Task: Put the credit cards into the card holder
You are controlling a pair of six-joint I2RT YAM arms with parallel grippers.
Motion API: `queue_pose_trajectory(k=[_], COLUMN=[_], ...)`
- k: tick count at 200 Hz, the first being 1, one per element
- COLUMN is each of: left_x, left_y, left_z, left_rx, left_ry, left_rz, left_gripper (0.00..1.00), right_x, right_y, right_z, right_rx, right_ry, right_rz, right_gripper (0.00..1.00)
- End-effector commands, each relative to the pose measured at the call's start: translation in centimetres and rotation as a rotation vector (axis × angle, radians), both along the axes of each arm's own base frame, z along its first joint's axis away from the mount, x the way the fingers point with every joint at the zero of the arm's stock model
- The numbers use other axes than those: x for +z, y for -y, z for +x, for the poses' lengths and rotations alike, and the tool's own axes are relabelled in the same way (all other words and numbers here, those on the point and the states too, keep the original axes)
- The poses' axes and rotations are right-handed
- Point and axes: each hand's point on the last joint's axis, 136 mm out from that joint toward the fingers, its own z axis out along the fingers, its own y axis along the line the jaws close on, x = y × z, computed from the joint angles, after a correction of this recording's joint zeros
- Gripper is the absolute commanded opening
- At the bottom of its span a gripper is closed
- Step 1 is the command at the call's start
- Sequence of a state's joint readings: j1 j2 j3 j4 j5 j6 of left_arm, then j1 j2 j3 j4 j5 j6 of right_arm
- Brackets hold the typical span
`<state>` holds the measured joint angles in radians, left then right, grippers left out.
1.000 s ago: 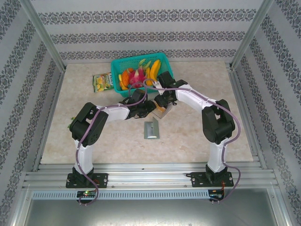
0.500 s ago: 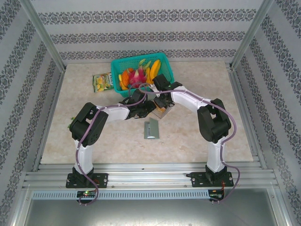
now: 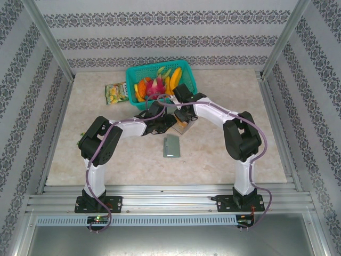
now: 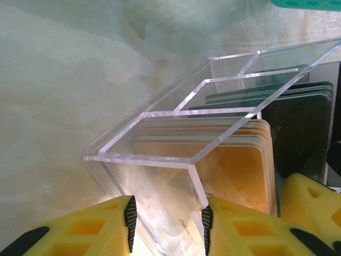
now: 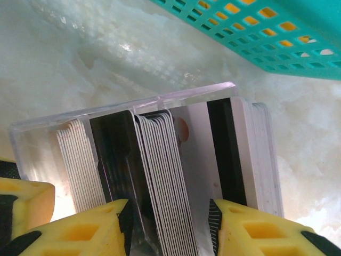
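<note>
Apparently L tool (image 4: 168, 226) grips clear box (image 4: 145, 158), R tool (image 5: 168, 229) astride cards (image 5: 160, 170).

Our white-and-black left arm (image 3: 130, 128) bends sharply at the elbow and reaches right. Our matching right arm (image 3: 216, 112) reaches left, so the two wrists nearly meet at mid-table. Our yellow-fingered left gripper (image 4: 168, 218) has both black pads pressed against a clear plastic box (image 4: 176, 138). Our yellow-fingered right gripper (image 5: 169, 224) hangs with its jaws apart, a gap showing beside one pad.
</note>
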<state>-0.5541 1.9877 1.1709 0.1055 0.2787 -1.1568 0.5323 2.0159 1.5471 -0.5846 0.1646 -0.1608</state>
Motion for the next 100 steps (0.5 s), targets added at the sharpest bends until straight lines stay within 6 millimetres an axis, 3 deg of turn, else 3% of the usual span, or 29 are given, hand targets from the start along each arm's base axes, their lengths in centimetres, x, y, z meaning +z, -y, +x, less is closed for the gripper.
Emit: queue_pose_trajectory(k=[1, 36, 73, 100], left_x=[-2.7, -2.7, -2.9, -2.9], left_y=[-2.3, -2.3, -2.4, -2.4], left_z=[-1.5, -1.6, -1.7, -1.7], left_rx=[0.025, 0.026, 0.026, 0.027], left_ry=[-0.079, -0.082, -0.086, -0.085], left_rz=[0.082, 0.080, 0.083, 0.083], left_gripper=[0.39, 0.39, 0.38, 0.38], right_x=[-1.4, -0.9, 1.6, 2.4], right_y=[0.8, 1.2, 1.2, 1.4], right_z=[-0.1, 0.7, 1.1, 1.1], right_rx=[-0.015, -0.038, -0.052, -0.057], right_ry=[-0.031, 0.022, 0.101, 0.114], right_rz=[-0.039, -0.072, -0.042, -0.043], right_gripper=[0.44, 0.42, 0.38, 0.37])
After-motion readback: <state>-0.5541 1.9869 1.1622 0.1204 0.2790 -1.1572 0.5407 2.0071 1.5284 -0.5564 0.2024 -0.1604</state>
